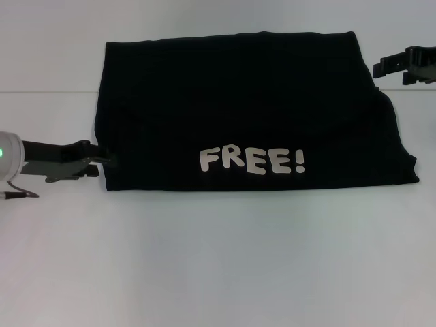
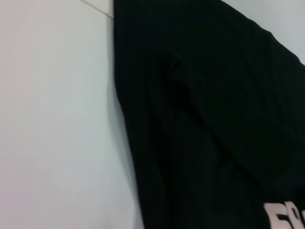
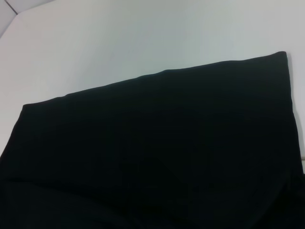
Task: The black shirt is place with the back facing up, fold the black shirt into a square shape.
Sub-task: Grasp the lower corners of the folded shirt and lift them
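Move left gripper [image 1: 102, 160] in to the shirt gently, jaws' state unclear; keep black shirt [image 1: 252, 109] flat; right gripper [image 1: 395, 66] parked, unclear.

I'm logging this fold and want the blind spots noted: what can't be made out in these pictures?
- Left gripper, head view: fingertips merge with the shirt edge; grip unclear.
- Right gripper, head view: cut off by the picture's right edge.
- Both wrist views: no fingers visible.
- Lettering, left wrist view: cut off at the picture's corner.
- Layers beneath the shirt's top: hidden.
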Robot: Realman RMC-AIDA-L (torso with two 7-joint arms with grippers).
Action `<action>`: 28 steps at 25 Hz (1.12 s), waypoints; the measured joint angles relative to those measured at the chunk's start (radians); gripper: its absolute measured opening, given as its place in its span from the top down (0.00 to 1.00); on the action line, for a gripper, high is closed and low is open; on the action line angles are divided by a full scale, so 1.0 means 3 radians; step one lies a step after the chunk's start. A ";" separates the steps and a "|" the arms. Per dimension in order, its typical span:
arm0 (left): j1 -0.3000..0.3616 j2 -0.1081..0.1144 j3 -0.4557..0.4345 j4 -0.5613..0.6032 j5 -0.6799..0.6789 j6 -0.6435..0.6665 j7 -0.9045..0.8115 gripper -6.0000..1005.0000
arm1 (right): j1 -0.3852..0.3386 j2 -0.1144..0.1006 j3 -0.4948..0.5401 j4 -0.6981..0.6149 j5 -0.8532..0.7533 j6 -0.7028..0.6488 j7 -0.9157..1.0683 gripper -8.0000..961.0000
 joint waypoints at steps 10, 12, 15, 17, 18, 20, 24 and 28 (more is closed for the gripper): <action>-0.0030 -0.0037 0.0005 -0.0282 0.0000 -0.0466 0.0165 0.50 | -0.0015 -0.0001 0.0000 0.0011 0.0000 0.0010 -0.0014 0.22; -0.0032 -0.0044 0.0005 -0.0288 0.0000 -0.0486 0.0167 0.50 | -0.0024 -0.0001 0.0000 0.0012 0.0000 0.0013 -0.0014 0.22; -0.0042 -0.0054 0.0006 -0.0320 0.0001 -0.0534 0.0167 0.50 | -0.0034 -0.0001 0.0000 0.0013 0.0000 0.0022 -0.0015 0.22; -0.0050 -0.0059 0.0024 -0.0349 0.0001 -0.0549 0.0169 0.51 | -0.0041 -0.0001 0.0000 0.0020 0.0000 0.0025 -0.0016 0.22; -0.0056 -0.0061 0.0036 -0.0361 0.0001 -0.0556 0.0171 0.51 | -0.0042 -0.0001 0.0000 0.0024 0.0000 0.0026 -0.0016 0.22; -0.0074 -0.0068 0.0068 -0.0398 0.0001 -0.0582 0.0171 0.52 | -0.0045 -0.0004 0.0000 0.0028 0.0000 0.0032 -0.0016 0.22; -0.0101 -0.0093 0.0081 -0.0418 0.0003 -0.0593 0.0172 0.51 | -0.0048 -0.0006 -0.0003 0.0029 0.0000 0.0038 -0.0016 0.22; -0.0127 -0.0104 0.0113 -0.0416 0.0005 -0.0546 0.0165 0.51 | -0.0053 -0.0006 -0.0005 0.0029 0.0000 0.0038 -0.0016 0.22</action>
